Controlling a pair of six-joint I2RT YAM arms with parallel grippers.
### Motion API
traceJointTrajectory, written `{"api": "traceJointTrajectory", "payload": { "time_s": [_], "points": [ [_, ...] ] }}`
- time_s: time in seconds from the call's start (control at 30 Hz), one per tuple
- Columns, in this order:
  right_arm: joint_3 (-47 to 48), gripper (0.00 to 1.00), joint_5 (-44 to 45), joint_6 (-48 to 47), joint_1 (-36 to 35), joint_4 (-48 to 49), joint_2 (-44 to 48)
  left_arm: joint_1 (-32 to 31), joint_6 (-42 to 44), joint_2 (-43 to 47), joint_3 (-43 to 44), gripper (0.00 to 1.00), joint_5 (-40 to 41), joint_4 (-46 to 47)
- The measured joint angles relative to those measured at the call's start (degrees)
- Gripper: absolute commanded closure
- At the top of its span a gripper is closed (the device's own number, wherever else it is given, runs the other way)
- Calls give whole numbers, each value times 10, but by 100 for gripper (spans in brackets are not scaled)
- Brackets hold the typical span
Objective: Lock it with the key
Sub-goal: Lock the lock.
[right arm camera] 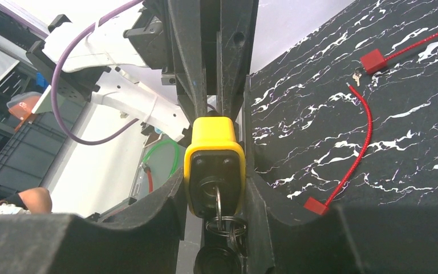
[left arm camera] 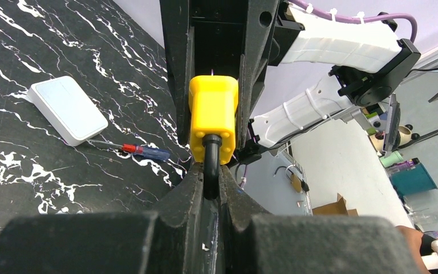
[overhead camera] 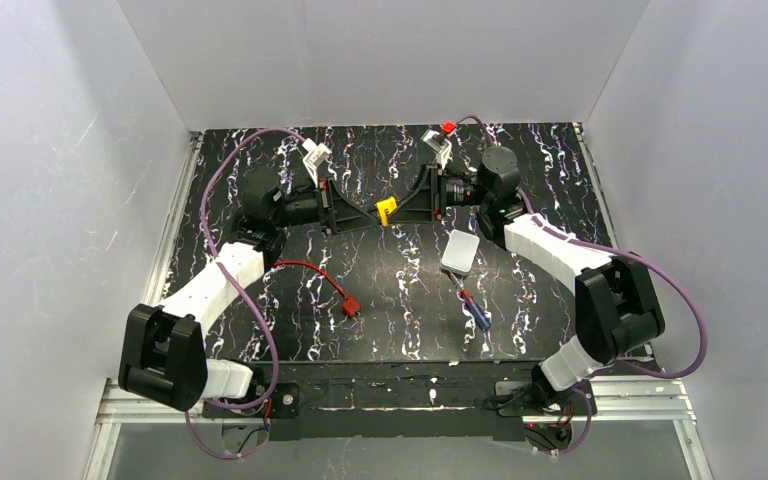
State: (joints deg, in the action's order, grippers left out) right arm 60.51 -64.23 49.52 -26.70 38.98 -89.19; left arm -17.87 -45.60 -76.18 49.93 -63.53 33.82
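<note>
A yellow padlock (overhead camera: 387,210) hangs above the middle of the table between both grippers. My left gripper (overhead camera: 368,217) is shut on its black shackle (left arm camera: 210,165), seen between the fingers in the left wrist view (left arm camera: 210,171). My right gripper (overhead camera: 405,208) is shut on the yellow body (right arm camera: 215,154), one finger against each side in the right wrist view (right arm camera: 215,177). A key (right arm camera: 217,197) sits in the keyhole on the body's black underside, and key rings (right arm camera: 225,225) hang from it, free between the right fingers.
A white box (overhead camera: 460,251) lies right of centre with a red-and-blue screwdriver (overhead camera: 474,308) in front of it. A red cable lock (overhead camera: 325,280) lies left of centre. Two small white pieces (overhead camera: 312,155) (overhead camera: 438,140) are mounted on my arms.
</note>
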Motion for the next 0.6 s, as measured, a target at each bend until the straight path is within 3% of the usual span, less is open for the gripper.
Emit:
{"api": "traceJointTrajectory", "payload": {
  "time_s": [0.5,0.57,0.6],
  "points": [
    [-4,96,-4,25,4,26,0,2,-1,0,-1,100,-1,9],
    [-4,62,-4,30,4,32,0,2,0,0,-1,100,-1,14],
    [-4,37,-5,31,4,33,0,2,0,0,-1,100,-1,14]
  ]
}}
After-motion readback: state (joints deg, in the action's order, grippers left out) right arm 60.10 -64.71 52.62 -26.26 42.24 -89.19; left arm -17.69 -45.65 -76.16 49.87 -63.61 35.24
